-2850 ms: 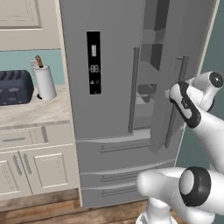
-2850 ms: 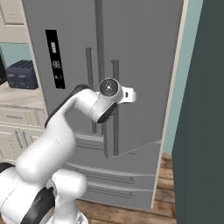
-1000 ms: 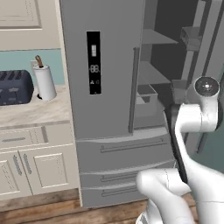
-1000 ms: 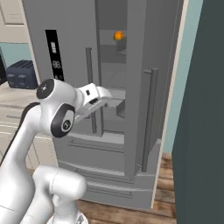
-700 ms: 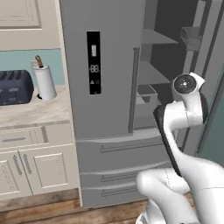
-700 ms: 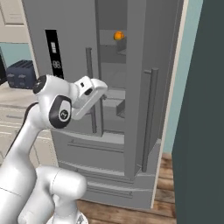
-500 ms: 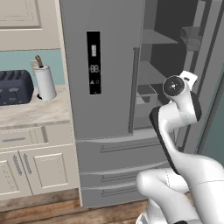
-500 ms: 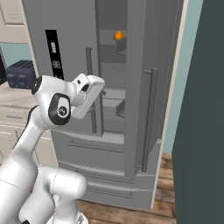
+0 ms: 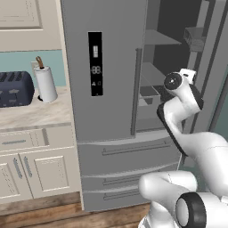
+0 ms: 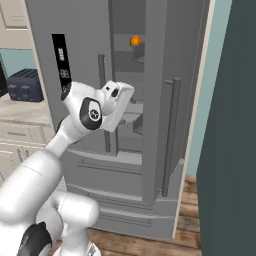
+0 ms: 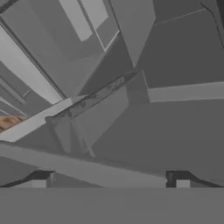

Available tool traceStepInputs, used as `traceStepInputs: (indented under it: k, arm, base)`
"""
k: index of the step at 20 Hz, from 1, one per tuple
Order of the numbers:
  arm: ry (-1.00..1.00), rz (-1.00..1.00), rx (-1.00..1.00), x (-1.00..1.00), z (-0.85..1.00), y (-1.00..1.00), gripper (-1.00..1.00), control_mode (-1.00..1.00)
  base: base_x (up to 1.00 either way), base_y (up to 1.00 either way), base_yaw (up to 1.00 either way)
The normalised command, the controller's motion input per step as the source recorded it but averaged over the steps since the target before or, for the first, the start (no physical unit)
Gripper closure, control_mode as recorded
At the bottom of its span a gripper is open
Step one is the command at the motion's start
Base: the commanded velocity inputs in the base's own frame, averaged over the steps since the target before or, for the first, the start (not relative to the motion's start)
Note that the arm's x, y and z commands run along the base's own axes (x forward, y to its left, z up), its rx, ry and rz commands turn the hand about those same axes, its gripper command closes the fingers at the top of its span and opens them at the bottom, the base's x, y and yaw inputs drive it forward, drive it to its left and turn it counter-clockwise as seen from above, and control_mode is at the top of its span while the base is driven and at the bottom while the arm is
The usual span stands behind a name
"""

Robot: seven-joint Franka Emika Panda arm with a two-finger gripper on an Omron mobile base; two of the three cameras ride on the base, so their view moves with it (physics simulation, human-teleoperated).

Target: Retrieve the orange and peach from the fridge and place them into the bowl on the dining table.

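Fridge [image 9: 111,111] — grey steel, directly ahead of you; its right-hand door [image 10: 172,100] stands swung open, the left door with the black display panel [image 9: 95,63] is closed, and the drawers [image 9: 129,153] below are shut. Inside you can see grey shelves [image 9: 156,73] and a bin [image 9: 149,94] at mid height.

Orange [image 10: 135,41] — one small round orange fruit on an upper shelf, seen through the door gap in the right base view, well above the hand. Whether a second fruit sits with it you cannot tell from here.

Gripper [image 11: 109,181] — raised in front of the open compartment, at about the level of the mid shelf and bin, apart from both. In the hand view the two dark fingertips [image 11: 41,179] sit far apart at the bottom edge — jaws spread wide, nothing between them, nothing held.

Surroundings — to the left of the fridge, a wall counter [image 9: 31,116] with cream cabinets [image 9: 33,167] below; on it a dark toaster [image 9: 15,89] and a paper towel roll [image 9: 44,82] standing upright just beside it. Wooden floor [image 10: 165,240] underfoot. A dark teal wall [image 10: 230,125] fills the right edge of the right base view.
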Motion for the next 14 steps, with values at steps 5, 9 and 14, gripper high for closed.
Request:
traceStepInputs:
  k: [5, 9, 14]
  arm:
    - [0.27, 0.00, 0.00, 0.90, 0.12, -0.52, -1.00, -1.00]
    - [0.15, 0.02, -0.03, 0.92, 0.00, -0.27, -1.00, -1.00]
    - [0.02, -0.04, -0.04, -0.23, 0.00, -0.81, -1.00, -1.00]
  base:
    - [0.00, 0.00, 0.00]
    - [0.00, 0.00, 0.00]
    - [0.00, 0.00, 0.00]
